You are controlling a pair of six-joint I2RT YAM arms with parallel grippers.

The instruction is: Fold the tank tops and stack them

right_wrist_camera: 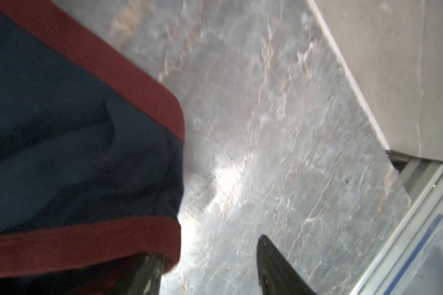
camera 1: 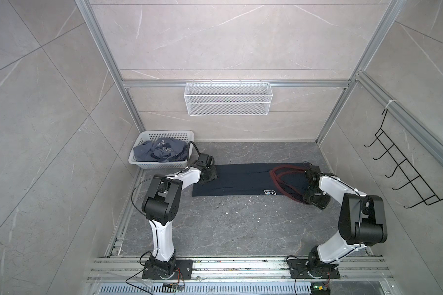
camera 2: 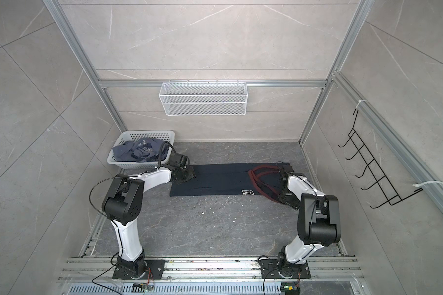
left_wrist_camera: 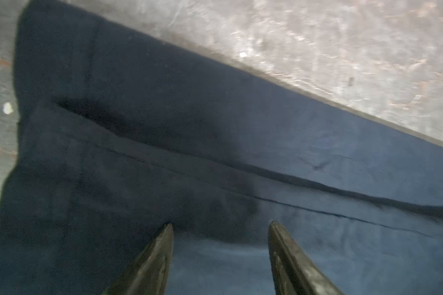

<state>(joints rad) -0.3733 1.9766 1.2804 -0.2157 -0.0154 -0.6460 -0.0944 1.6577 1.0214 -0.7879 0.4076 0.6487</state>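
Note:
The near-black navy tank top (camera 1: pixel 241 181) (camera 2: pixel 220 180) lies flat on the table as a long folded strip, with its red-trimmed straps at the right end and a white print near the front edge. My left gripper (camera 1: pixel 211 176) (left_wrist_camera: pixel 221 224) is open low over the top's left end, navy cloth (left_wrist_camera: pixel 164 127) between its fingers. My right gripper (camera 1: pixel 313 200) (right_wrist_camera: pixel 210 246) is open at the strap end. One finger is at the red-trimmed edge (right_wrist_camera: pixel 87 237), the other over bare table. The blue-grey tank top (camera 1: pixel 161 152) (camera 2: pixel 141 150) lies crumpled in the basket.
The white perforated basket (camera 1: pixel 164 133) stands at the table's back left corner, just behind my left wrist. A white wire mesh basket (camera 1: pixel 227 98) hangs on the back wall and a black hook rack (camera 1: pixel 404 173) on the right wall. Aluminium rails (camera 1: pixel 228 265) line the front.

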